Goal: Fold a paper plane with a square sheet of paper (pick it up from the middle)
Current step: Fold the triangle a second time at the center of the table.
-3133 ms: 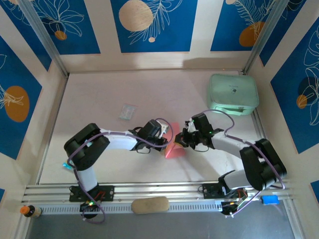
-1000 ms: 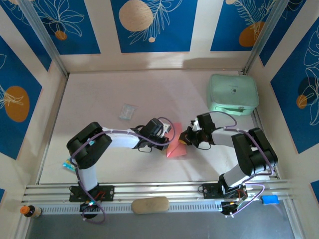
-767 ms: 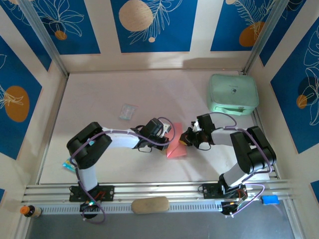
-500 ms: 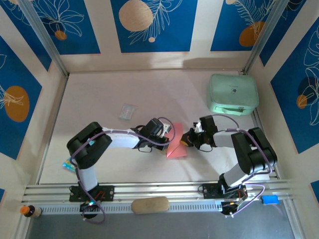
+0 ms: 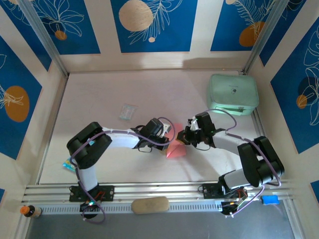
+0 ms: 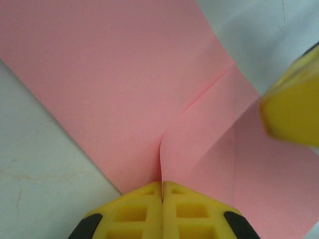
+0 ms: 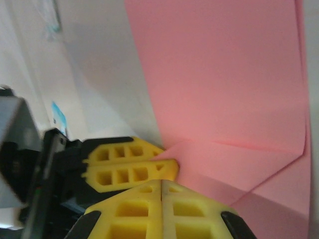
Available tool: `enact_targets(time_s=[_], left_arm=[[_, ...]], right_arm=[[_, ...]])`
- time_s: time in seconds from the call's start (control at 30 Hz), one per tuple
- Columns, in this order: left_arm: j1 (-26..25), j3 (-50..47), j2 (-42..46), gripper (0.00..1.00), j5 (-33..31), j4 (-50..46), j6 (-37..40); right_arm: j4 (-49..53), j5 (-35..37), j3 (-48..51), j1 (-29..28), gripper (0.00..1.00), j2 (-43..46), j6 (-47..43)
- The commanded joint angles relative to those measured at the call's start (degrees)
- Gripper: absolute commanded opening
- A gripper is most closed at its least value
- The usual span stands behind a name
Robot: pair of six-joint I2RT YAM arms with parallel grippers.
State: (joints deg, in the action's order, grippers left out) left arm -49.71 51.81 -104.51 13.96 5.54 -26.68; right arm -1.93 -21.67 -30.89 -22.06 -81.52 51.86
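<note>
Salmon-pink square paper sheet (image 5: 175,150), centre frame: left claw (image 6: 162,185) clamped on its crease; right claw (image 7: 162,182), closed, just nudged closer; the flap is still lifted.

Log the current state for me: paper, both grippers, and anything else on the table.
paper: square sheet of paper, pink, partly folded, creases showing, one flap lifted
left gripper: shut, pinching the lifted flap's edge
right gripper: shut, tips at the paper's edge, grip unclear
stage: early folds, no dart shape yet
other items: mint-green case far right; clear packet left of centre; tan pad on the near rail
</note>
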Motion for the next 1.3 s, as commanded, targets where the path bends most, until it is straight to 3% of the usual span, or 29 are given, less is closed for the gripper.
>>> enact_targets(time_s=[0.0,0.2,0.5,0.77,0.83,0.93,1.07,1.17,1.27], left_arm=[[0.4,-0.2,-2.0,0.0,0.6,-4.0,0.0],[0.4,-0.3,-2.0,0.0,0.6,-3.8,0.0],[0.4,-0.5,-0.3,0.0,0.0,-3.9,-0.9],[0.4,0.1,9.5,0.32,-6.6,-8.4,-4.0],[0.4,0.0,11.3,0.32,-7.2,-9.6,-4.9],[0.3,-1.4,13.1,0.23,-3.4,-6.3,-6.5],[-0.4,0.6,9.9,0.05,8.1,-3.1,-7.2],[-1.6,3.6,6.0,0.0,14.1,-2.7,-7.1],[-1.8,4.8,3.0,0.0,15.8,-2.6,-8.8]], right_arm=[[1.5,0.0,-0.9,-1.5,0.01,-2.3,-0.8],[-1.3,-1.8,-0.9,-2.0,0.01,-5.7,-0.5],[-1.2,1.2,2.7,-0.5,0.0,-9.7,-1.6],[-4.4,-2.2,2.0,1.1,0.0,-12.7,-3.7],[-4.0,-2.3,1.4,1.3,0.0,-13.0,-3.8],[-3.6,-1.9,1.3,1.4,0.0,-12.9,-3.6],[-3.6,-1.5,1.7,1.7,0.0,-12.6,-3.3],[-3.4,-1.4,1.7,1.8,0.0,-12.6,-3.3],[-3.1,-1.3,1.8,1.9,0.0,-12.7,-3.4]])
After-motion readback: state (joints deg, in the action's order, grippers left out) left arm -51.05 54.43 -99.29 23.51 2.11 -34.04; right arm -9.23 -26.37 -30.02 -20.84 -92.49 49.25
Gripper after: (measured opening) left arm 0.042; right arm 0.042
